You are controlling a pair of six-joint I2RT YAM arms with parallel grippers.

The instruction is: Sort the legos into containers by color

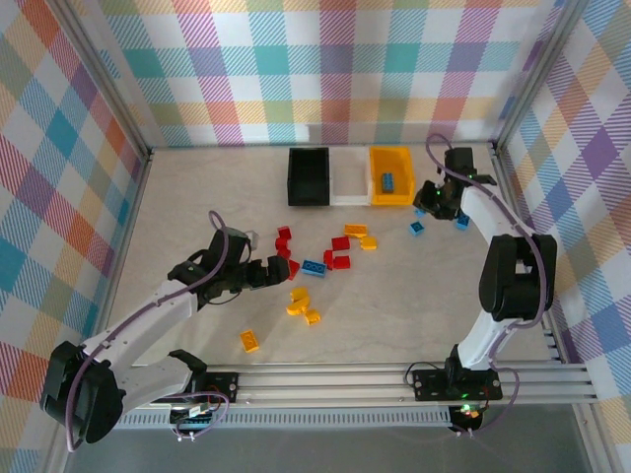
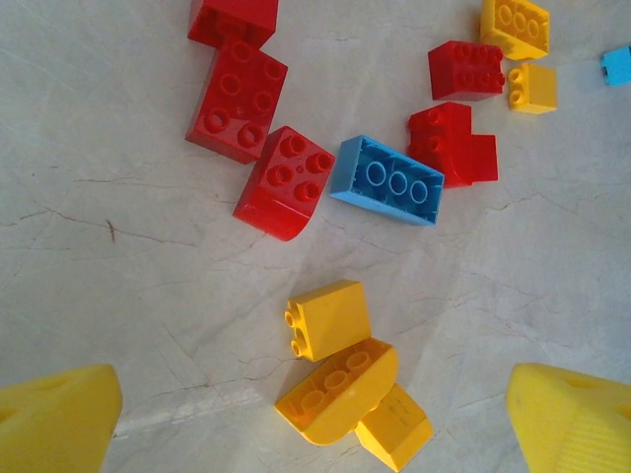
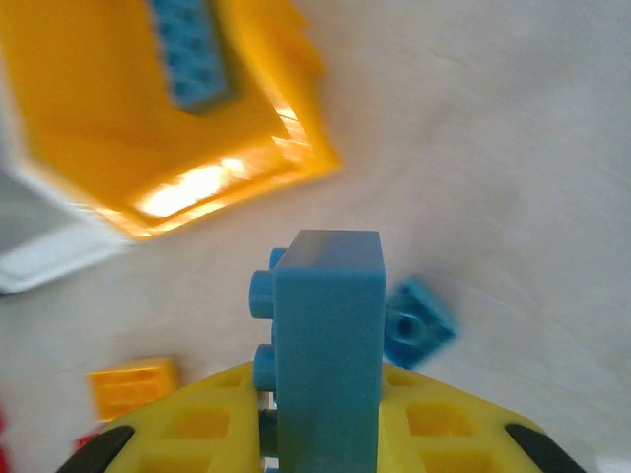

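Note:
Three joined containers stand at the back: black [image 1: 309, 177], white [image 1: 350, 179] and yellow-orange [image 1: 391, 175], the last with a blue lego [image 1: 387, 181] inside. My right gripper [image 1: 432, 202] hovers just right of the yellow bin [image 3: 148, 108], shut on a blue lego [image 3: 327, 335] held upright, studs to the left. My left gripper [image 1: 274, 270] hangs open above the loose pile. Between its yellow fingers [image 2: 59, 424] lie three yellow legos [image 2: 340, 386]. Beyond them are red legos [image 2: 286, 182] and a blue lego [image 2: 386, 180].
Two small blue bricks [image 1: 418, 228] [image 1: 461, 222] lie on the table below my right gripper, one of them [image 3: 419, 323] just past the held brick. A lone yellow brick [image 1: 249, 340] sits near the front rail. Checkered walls close in the table on three sides.

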